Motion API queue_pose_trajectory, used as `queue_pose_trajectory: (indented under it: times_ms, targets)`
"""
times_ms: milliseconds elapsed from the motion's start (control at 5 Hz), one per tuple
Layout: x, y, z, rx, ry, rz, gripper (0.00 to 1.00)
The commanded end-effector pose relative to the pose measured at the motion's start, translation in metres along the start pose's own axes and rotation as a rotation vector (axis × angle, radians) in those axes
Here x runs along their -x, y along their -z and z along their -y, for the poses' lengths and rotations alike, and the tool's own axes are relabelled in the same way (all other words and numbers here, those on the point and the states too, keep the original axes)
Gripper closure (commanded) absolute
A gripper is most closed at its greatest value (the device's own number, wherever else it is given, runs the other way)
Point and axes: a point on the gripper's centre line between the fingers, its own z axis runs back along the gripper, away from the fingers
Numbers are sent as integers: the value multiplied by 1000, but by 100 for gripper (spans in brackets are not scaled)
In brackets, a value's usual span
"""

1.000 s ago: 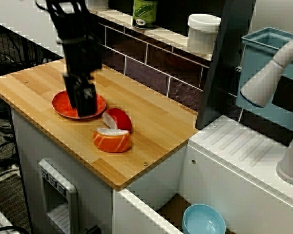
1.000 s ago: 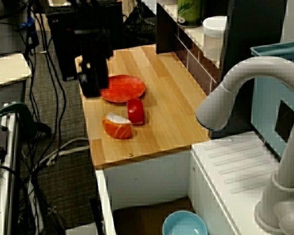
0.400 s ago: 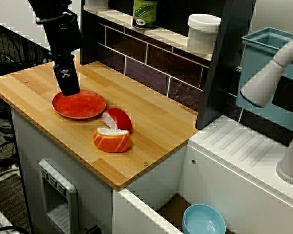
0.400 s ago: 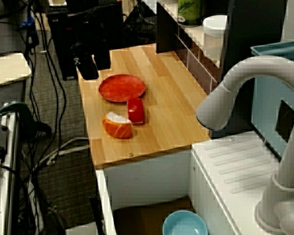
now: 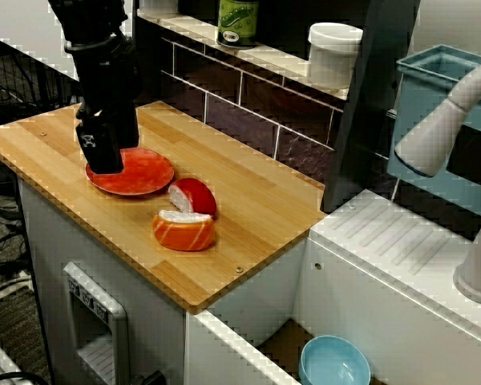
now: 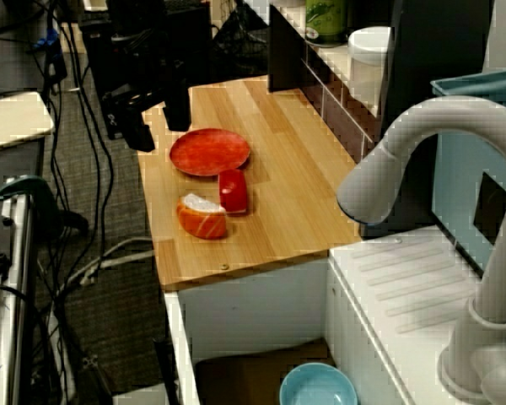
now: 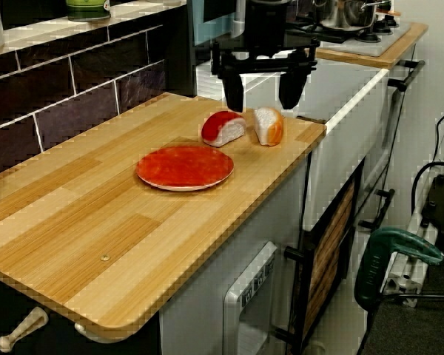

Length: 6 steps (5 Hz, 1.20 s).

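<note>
The wooden tabletop (image 5: 248, 200) carries a plate and two sushi pieces. Over its left end hangs the black gripper (image 5: 103, 160), its tip at the left rim of the red plate (image 5: 140, 172). In the view along the counter its two fingers are spread wide with nothing between them. I cannot tell whether it touches the rim. The plate lies flat towards the tabletop's left end, roughly midway between the front edge and the tiled wall. To its right, nearer the front edge, sit a red-topped sushi piece (image 5: 194, 195) and a salmon sushi piece (image 5: 183, 230), close together and just clear of the plate.

To my eye, a shallow plate like that offers only its rim. A good hold would mean coming straight down with one finger on each side of the rim, on the side away from the sushi.

Counting: one gripper, one plate, two sushi pieces, and one blue bowl (image 5: 333, 362) down in the sink.
</note>
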Motion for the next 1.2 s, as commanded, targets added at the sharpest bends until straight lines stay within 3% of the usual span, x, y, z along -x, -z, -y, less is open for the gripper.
queue_pose_trajectory:
  times_ms: [0,600,1000]
  targets:
    - [-13,-14,20,34,251,-32,0]
    - [-37,5,-3,-38,379,16,0]
    - [-38,6,-13,-26,403,34,0]
